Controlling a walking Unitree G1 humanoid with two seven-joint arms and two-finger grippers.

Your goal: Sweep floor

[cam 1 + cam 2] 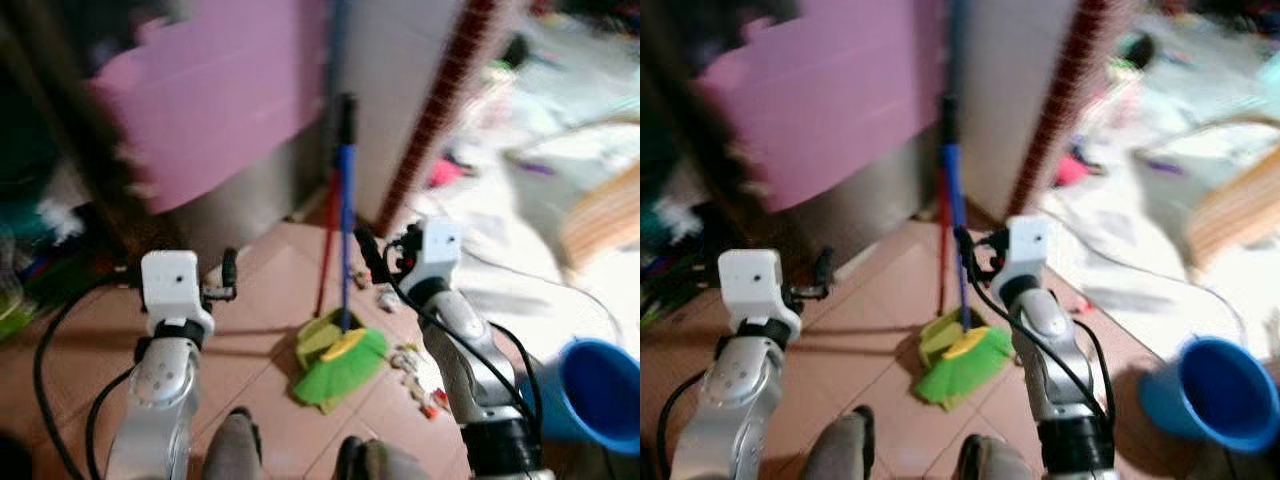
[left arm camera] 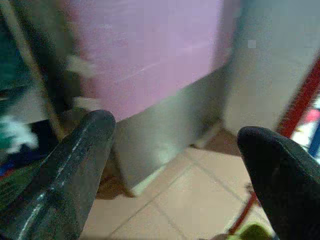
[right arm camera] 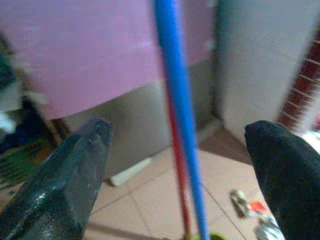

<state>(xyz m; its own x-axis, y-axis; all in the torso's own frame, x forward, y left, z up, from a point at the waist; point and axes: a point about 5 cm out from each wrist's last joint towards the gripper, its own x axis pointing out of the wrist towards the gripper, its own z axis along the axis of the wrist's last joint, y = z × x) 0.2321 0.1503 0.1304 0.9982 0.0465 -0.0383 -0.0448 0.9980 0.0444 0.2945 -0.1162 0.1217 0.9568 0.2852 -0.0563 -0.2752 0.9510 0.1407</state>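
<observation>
Broom (image 1: pixel 346 230): stands upright against the grey wall, its blue handle rising from a green bristle head (image 1: pixel 340 368) that rests on a yellow-green dustpan. The upper handle is dark and blurred.
Red pole (image 1: pixel 326 250): a thin red stick leans just beside the blue handle, on the robot's left of it, its foot near the green head.
Right claw (image 3: pixel 180 150): raised in front of the robot, fingers spread wide with nothing gripped. In the right wrist view the blue handle runs between the two black fingers (image 3: pixel 75 170) without touching either. From the head cameras the claw sits just to the right of the handle, about mid-height on it.
Left claw (image 2: pixel 175 165): held up and forward, well to the left of the broom, fingers wide apart and empty. Its wrist view looks at the pink panel and grey wall base.
Pink panel (image 1: pixel 220 90): a large pink sheet hanging on the wall, left of the broom.
Brick column (image 1: pixel 430 120): a reddish brick edge just right of the grey wall.
Litter (image 1: pixel 415 370): small scraps and wrappers scattered on the tiles to the right of the green head.
Blue bucket (image 1: pixel 1215 395): stands on the floor at far right, near the right arm's elbow.
Picture quality: both head views are blurred.
</observation>
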